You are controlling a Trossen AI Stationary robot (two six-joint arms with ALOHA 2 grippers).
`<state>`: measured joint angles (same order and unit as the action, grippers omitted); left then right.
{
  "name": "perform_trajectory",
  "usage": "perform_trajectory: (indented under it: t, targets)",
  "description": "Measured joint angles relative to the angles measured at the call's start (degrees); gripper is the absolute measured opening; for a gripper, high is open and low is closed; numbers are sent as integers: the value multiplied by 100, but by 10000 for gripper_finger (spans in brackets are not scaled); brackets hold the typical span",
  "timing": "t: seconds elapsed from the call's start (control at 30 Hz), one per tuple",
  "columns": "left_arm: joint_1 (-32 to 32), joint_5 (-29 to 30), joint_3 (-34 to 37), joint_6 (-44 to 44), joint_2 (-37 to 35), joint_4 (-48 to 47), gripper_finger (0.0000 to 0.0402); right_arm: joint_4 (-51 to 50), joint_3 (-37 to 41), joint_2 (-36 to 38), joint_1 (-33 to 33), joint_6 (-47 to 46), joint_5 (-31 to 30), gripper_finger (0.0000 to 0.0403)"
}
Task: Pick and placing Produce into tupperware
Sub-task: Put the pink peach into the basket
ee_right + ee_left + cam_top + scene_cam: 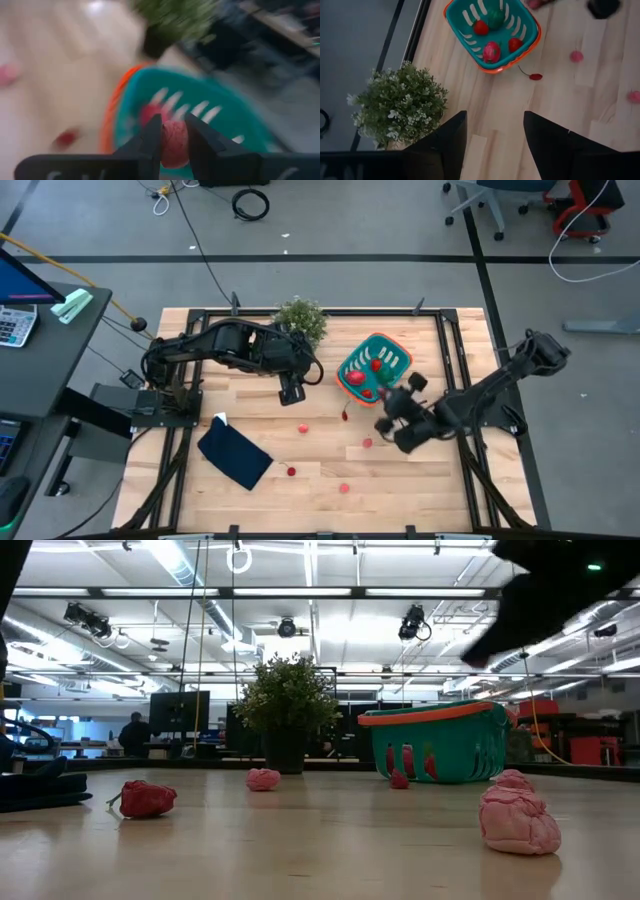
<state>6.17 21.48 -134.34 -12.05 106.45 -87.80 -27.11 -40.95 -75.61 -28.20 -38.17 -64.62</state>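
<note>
The teal basket with an orange-red rim [373,367] [440,745] [492,30] stands on the table right of centre, with a few red pieces and a green one inside. My right gripper [385,401] [174,137] is just off the basket's near right side, shut on a small red fruit [174,144]. My left gripper [291,391] [495,135] hovers open near the potted plant, touching nothing. Loose produce lies on the wood: a red chili [345,414] [535,76] and pink and red pieces [303,427] [367,443] [291,470] [344,487]. My right gripper pinches the small red fruit between its two fingers [152,140], one on each side of it [175,131]. The fruit is lifted clear of the table, with the basket's slotted wall right beyond it.
A bushy potted plant [300,320] [285,705] [400,105] stands at the far edge, left of the basket. A dark navy cloth [235,455] lies near the left front. Bare wood runs between the cloth and the basket. Black frame rails border the table.
</note>
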Motion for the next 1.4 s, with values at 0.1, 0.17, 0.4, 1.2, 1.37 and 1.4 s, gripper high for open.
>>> perform_trajectory:
  t: [0.1, 0.17, 0.4, 1.2, 1.37, 1.4]
  targets:
    - [0, -3, 0, 43, 0, 13, 200, -6, -216, 0, 586, 125, -251, 78]
    - [0, 0, 0, 44, 0, 16, 203, 11, -305, 0, 1073, 125, 27, 78]
    - [0, -3, 0, 137, 0, 14, 202, -1, -260, -24, 3131, 416, 2765, 78]
    - [63, -5, 0, 70, 0, 5, 202, 796, -258, -437, 4323, 1689, 5259, 119]
    - [120, -5, 1, 43, 0, -54, 199, 817, -256, -610, 4244, 1701, 5256, 147]
    - [123, -6, 1, 10, 0, -59, 198, 813, -254, -625, 4228, 1699, 5254, 151]
